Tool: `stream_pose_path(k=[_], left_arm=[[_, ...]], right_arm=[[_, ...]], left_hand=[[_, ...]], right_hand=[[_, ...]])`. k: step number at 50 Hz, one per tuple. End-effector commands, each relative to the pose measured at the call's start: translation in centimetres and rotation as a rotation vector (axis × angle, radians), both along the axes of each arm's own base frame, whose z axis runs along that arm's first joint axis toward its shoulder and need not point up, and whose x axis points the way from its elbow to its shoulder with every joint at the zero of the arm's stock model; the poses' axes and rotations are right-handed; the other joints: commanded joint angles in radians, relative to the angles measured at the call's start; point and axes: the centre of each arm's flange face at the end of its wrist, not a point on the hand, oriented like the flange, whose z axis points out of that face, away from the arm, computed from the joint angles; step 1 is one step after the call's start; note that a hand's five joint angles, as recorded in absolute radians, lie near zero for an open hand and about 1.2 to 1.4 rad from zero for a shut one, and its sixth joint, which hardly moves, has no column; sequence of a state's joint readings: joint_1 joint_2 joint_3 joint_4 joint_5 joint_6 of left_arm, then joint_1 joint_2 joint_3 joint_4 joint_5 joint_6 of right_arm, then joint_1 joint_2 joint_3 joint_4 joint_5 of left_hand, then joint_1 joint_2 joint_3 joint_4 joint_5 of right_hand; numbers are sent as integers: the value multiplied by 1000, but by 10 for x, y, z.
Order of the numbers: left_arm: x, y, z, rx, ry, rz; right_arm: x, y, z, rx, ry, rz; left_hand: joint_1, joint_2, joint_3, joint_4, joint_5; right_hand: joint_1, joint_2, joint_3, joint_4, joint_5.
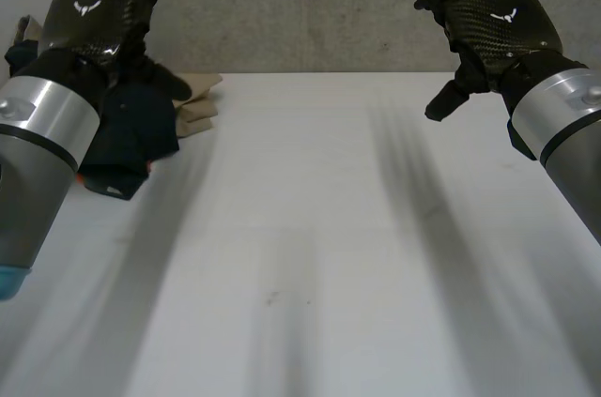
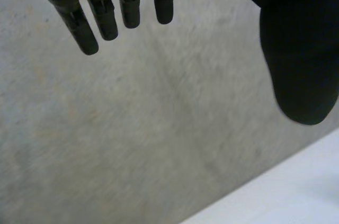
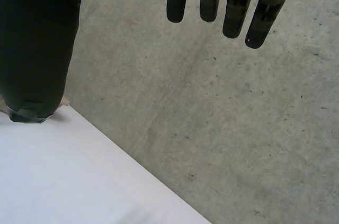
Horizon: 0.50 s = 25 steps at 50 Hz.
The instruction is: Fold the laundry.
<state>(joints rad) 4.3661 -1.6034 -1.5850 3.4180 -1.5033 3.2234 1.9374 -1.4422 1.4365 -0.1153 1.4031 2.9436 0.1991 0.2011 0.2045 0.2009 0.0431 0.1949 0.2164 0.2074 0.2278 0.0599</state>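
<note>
Left hand [image 1: 97, 10]: I see it slack and empty, near the dark laundry [image 1: 131, 139].
Right hand [image 1: 495, 22]: slack, empty, by the table [image 1: 329, 228] edge.

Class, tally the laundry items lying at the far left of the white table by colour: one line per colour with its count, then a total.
Dark navy garment: 1
Beige cloth: 1
Total: 2 that can be told apart; more may be hidden.
</note>
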Motion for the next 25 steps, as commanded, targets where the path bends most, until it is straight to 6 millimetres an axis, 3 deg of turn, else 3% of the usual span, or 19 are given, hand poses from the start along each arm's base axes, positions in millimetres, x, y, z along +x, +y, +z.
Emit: stream_pose_path(k=[1,10,17,21,22,25], left_arm=[[32,-61,-49,28,-286,155],[80,-140,-112,-79,-743,308],[87,-169,-155,-136,-905,349],[88,-177,-164,-166,-952,364],[85,-177,-164,-177,-951,363],[76,-176,-157,-213,-939,366]], right_arm=[[1,1,-2,6,4,4],[1,1,-3,10,6,5],[2,2,-7,20,10,8],[2,1,-11,30,15,8],[2,0,-11,31,16,7],[1,-1,-10,27,16,5]], left_hand=[[-25,-27,-30,-26,-43],[-25,-27,-30,-26,-43],[58,56,53,56,40],[711,709,706,709,693],[1143,1141,1138,1141,1125],[1197,1195,1192,1195,1179]], right_hand=[[-20,-42,-33,-53,-60],[-20,-42,-33,-53,-60],[-20,-42,-33,-53,-60],[-20,-42,-33,-53,-60],[-20,-42,-33,-53,-60],[-20,-42,-33,-53,-60]])
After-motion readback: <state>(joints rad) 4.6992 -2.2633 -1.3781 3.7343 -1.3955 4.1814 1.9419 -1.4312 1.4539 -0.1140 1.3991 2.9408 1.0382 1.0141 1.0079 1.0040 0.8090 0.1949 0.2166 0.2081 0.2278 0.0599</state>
